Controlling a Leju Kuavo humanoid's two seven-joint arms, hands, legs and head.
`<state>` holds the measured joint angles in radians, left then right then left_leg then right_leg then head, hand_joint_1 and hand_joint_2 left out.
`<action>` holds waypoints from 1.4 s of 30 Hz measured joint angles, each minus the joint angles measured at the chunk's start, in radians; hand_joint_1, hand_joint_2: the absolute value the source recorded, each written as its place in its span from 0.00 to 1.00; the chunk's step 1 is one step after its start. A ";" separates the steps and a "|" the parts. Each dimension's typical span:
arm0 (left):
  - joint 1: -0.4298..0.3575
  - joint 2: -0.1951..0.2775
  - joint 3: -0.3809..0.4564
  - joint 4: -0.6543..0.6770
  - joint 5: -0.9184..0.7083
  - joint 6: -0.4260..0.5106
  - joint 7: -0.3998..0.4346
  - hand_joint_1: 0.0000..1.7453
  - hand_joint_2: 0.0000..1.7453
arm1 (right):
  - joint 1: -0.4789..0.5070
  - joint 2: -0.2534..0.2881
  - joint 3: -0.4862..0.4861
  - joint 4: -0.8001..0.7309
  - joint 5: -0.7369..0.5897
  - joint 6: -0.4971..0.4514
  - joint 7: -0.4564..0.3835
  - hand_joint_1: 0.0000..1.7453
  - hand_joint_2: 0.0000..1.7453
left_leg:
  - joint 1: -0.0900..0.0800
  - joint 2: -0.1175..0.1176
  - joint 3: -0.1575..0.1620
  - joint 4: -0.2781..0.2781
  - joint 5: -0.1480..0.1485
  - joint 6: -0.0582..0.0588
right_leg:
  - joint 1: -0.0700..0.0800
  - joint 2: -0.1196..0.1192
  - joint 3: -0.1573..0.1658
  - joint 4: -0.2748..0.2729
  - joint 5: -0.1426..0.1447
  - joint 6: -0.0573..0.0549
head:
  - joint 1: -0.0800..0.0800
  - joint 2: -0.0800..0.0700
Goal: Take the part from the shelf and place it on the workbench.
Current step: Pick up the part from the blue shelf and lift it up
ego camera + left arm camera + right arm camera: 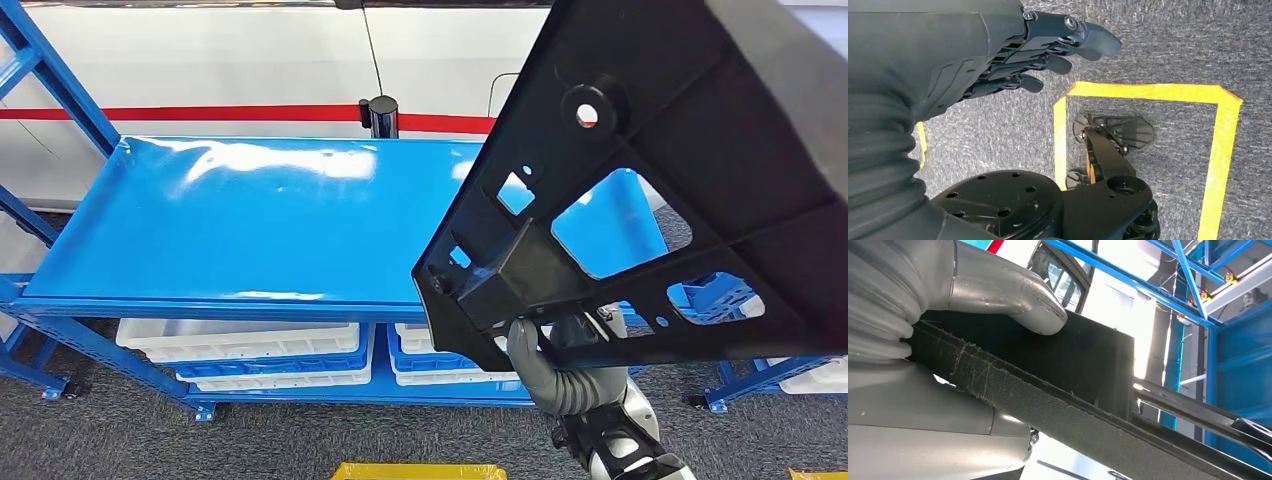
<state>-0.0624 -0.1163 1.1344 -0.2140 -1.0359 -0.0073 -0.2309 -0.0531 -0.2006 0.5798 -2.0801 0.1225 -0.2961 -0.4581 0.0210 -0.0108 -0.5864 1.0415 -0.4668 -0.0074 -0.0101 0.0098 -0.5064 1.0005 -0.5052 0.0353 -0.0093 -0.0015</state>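
The right robot hand (pixel 560 375) grips the large black moulded plastic panel (pixel 640 190) with cut-out holes by its lower edge, raised above the glossy blue worktop (pixel 250 220), over its right end. It looks stiff, light but unwieldy, likely to swing from one edge. The left robot hand (pixel 1048 50) hangs with fingers loosely apart, holding nothing.

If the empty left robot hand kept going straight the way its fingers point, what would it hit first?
Probably the grey carpet: the left robot hand hangs open, fingers pointing down at it, beside the yellow tape outline. Depth is hard to judge.

White bins (pixel 240 342) sit under the blue rack; yellow floor tape (pixel 1220 150) marks grey carpet (pixel 1158 45).
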 joint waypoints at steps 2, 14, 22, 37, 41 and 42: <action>0.000 0.000 0.000 0.000 -0.001 -0.001 -0.003 0.00 1.00 | 0.001 0.000 -0.002 0.000 0.003 0.001 0.000 1.00 1.00 | -0.001 0.000 0.000 0.001 -0.001 0.001 | 0.000 0.000 0.000 -0.001 0.000 0.001 | 0.000 0.000; -0.007 0.005 0.000 0.000 -0.021 0.026 -0.007 0.00 1.00 | 0.012 -0.003 -0.013 0.001 0.010 0.003 0.004 1.00 1.00 | 0.009 0.007 0.005 -0.030 0.021 0.028 | -0.020 -0.002 -0.164 0.285 -0.093 0.020 | 0.005 0.000; -0.010 0.011 0.000 0.000 -0.035 0.047 0.009 0.00 1.00 | 0.012 -0.003 -0.013 0.002 0.020 0.003 0.001 1.00 1.00 | 0.014 -0.001 -0.001 -0.028 0.029 -0.028 | -0.037 0.002 -0.057 0.023 0.034 0.040 | 0.009 0.000; -0.013 0.010 0.000 0.000 -0.038 0.052 0.014 0.00 1.00 | 0.009 -0.002 -0.011 0.003 0.024 0.003 0.001 1.00 1.00 | -0.004 0.005 0.037 -0.003 -0.028 0.001 | -0.008 -0.005 -0.086 0.024 0.071 0.009 | 0.007 0.000; -0.014 0.009 0.000 0.001 -0.042 0.054 0.020 0.00 1.00 | 0.007 -0.001 -0.012 0.003 0.025 0.000 0.003 1.00 1.00 | -0.004 0.008 0.017 -0.014 0.000 0.032 | -0.012 -0.006 -0.131 0.101 0.017 0.013 | 0.010 0.000; -0.015 0.009 0.000 0.001 -0.043 0.054 0.020 0.00 1.00 | 0.007 -0.001 -0.012 0.003 0.025 -0.002 0.006 1.00 1.00 | -0.006 0.009 0.008 -0.014 0.006 0.037 | -0.012 -0.007 -0.158 0.165 -0.019 0.008 | 0.011 0.000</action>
<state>-0.0771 -0.1076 1.1345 -0.2134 -1.0784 0.0470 -0.2110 -0.0466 -0.2014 0.5682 -2.0773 0.1473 -0.2986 -0.4523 0.0150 -0.0021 -0.5781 1.0276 -0.4604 0.0292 -0.0221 0.0032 -0.6644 1.1652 -0.5244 0.0430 0.0021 -0.0015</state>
